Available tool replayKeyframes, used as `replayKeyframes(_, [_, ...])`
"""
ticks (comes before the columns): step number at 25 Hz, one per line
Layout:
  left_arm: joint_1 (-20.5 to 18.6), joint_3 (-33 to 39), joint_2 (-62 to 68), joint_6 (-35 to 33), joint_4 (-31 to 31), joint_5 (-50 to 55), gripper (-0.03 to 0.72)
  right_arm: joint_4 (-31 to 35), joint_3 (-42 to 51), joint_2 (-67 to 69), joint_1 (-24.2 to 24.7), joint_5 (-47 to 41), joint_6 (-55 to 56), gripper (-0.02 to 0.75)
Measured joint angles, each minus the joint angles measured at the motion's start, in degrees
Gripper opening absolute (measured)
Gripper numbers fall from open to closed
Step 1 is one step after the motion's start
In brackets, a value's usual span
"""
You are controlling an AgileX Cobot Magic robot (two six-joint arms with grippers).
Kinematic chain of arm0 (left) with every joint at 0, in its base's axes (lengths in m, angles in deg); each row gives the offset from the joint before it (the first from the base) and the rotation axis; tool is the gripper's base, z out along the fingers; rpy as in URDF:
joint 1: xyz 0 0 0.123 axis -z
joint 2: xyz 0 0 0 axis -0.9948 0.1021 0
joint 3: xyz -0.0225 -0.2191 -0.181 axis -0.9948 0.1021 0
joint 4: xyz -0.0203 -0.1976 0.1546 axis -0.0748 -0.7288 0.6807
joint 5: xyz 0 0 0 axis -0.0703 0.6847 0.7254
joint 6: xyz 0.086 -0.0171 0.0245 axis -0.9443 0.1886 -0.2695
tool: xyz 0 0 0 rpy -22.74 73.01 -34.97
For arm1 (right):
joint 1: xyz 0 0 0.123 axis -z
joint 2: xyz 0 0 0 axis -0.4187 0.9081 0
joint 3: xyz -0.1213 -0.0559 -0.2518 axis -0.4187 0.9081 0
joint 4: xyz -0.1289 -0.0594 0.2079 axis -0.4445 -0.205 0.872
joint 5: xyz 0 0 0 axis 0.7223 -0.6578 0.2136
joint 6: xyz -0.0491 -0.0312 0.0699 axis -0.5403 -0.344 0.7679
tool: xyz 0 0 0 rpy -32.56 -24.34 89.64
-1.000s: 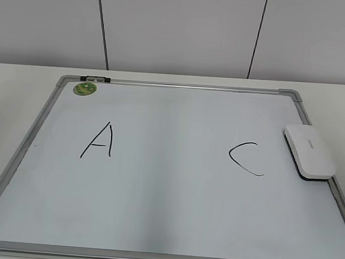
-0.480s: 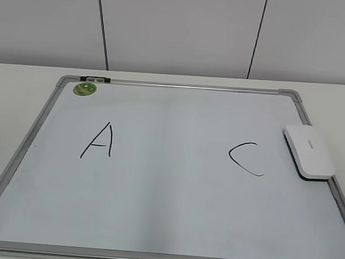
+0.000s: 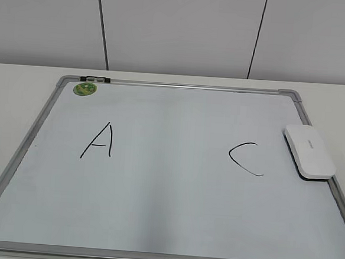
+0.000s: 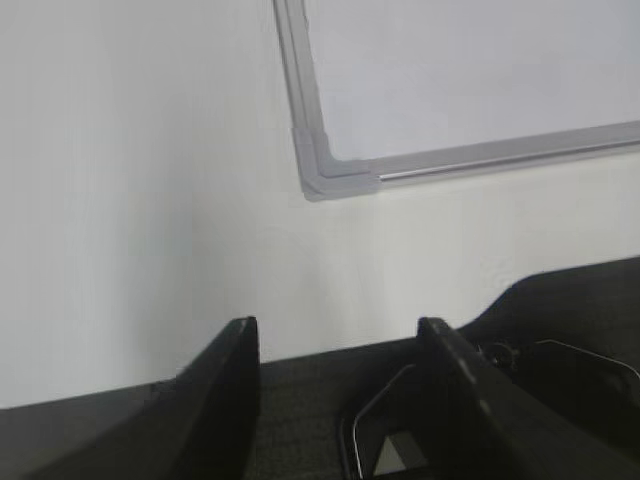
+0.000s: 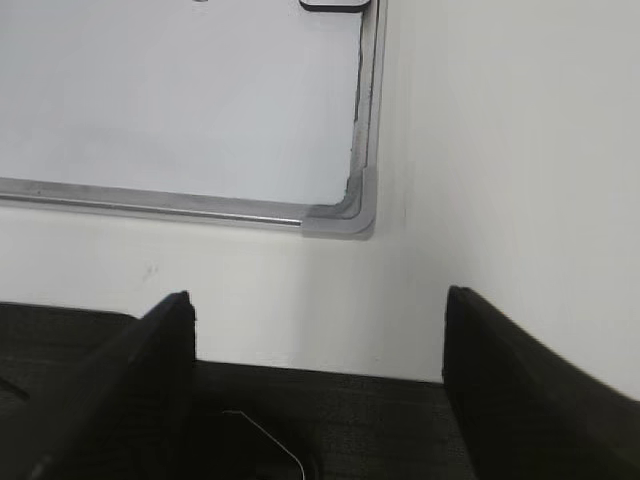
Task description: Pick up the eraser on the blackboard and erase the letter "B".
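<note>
The blackboard lies flat on a pale table, its grey frame running round a white writing surface. The eraser rests at about 3 o'clock on the board, white face up with its dark underside showing along the near edge, lying partly over the right-hand frame rail. Just beside it, toward the board's centre, stands a black "C"; a black "A" sits at roughly 9 o'clock. Between them the surface is bare white — no letter "B" can be seen anywhere on the board. A small round green sticker sits at about 11 o'clock near the top-left corner, with a short dark clip on the top rail just above it.

Neither arm appears in the exterior view. In the left wrist view the left gripper hangs over bare table with its jaws parted and nothing between them; the board's near-left corner piece lies toward 12 o'clock from it. In the right wrist view the right gripper is spread wide and empty — the near-right corner piece sits ahead at 12 o'clock, and the eraser's dark edge just shows at the top of that view.
</note>
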Motion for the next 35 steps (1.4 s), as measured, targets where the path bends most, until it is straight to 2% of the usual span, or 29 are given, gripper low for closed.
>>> replayKeyframes(4, [0.0, 0.56, -1.12, 0.0, 1.69, -4.57, 0.363, -0.12, 3.06, 0.0, 0.0, 5.08, 0.09, 0.591])
replayKeyframes(9, [0.0, 1.43, -1.21, 0.0, 3.28, -9.57, 0.363, -0.34, 3.58, 0.0, 0.0, 6.3, 0.24, 0.59])
replayKeyframes(28, [0.0, 2.77, -1.21, 0.0, 3.62, -8.88, 0.362, -0.34, 3.58, 0.0, 0.0, 6.55, 0.24, 0.587])
replayKeyframes(35, [0.0, 2.77, -1.21, 0.0, 3.62, -8.77, 0.337, -0.34, 3.58, -0.11, 0.0, 6.55, 0.24, 0.587])
